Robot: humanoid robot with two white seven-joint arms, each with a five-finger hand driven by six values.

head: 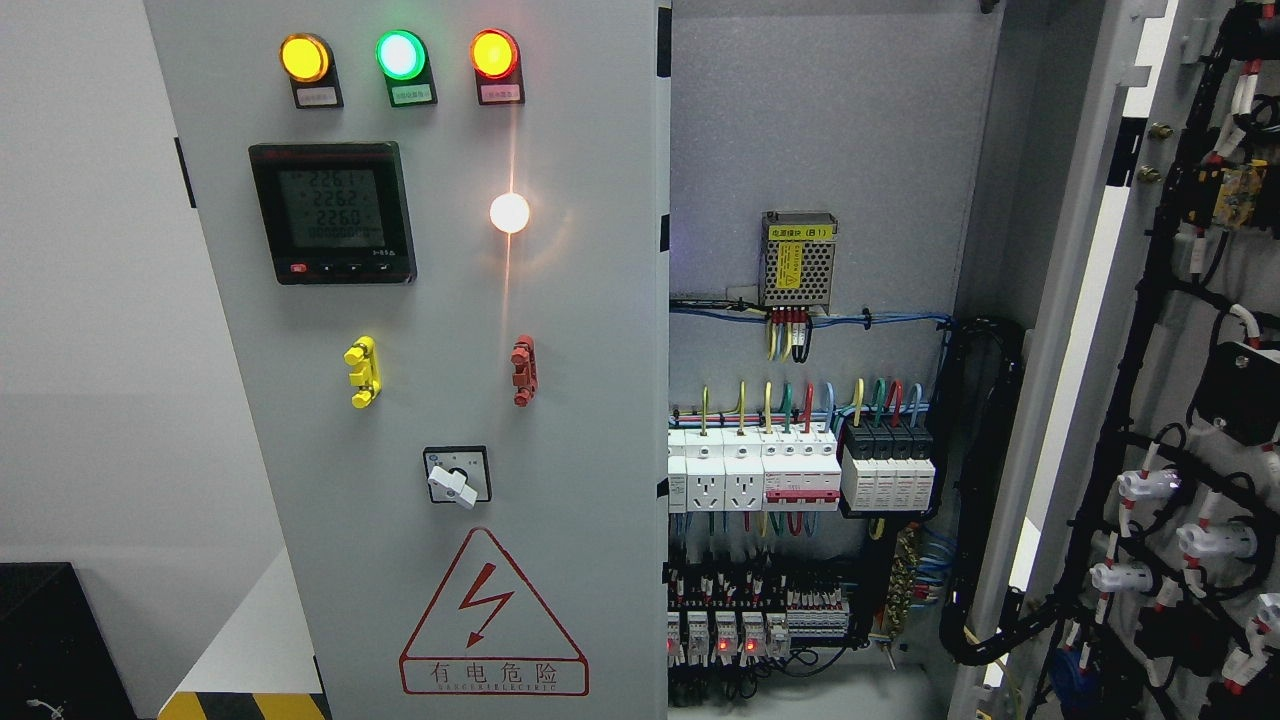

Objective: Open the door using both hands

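Note:
A grey electrical cabinet fills the head view. Its left door stands shut and carries four lit lamps, a digital meter, yellow and red handles, a rotary switch and a red warning triangle. The right door is swung wide open at the picture's right, its inner face with black wiring turned toward me. Between them the cabinet interior shows breakers and a power supply. Neither hand nor arm appears.
A white wall lies left of the cabinet. A black box sits at the lower left. Yellow and black hazard tape marks the floor by the cabinet's foot.

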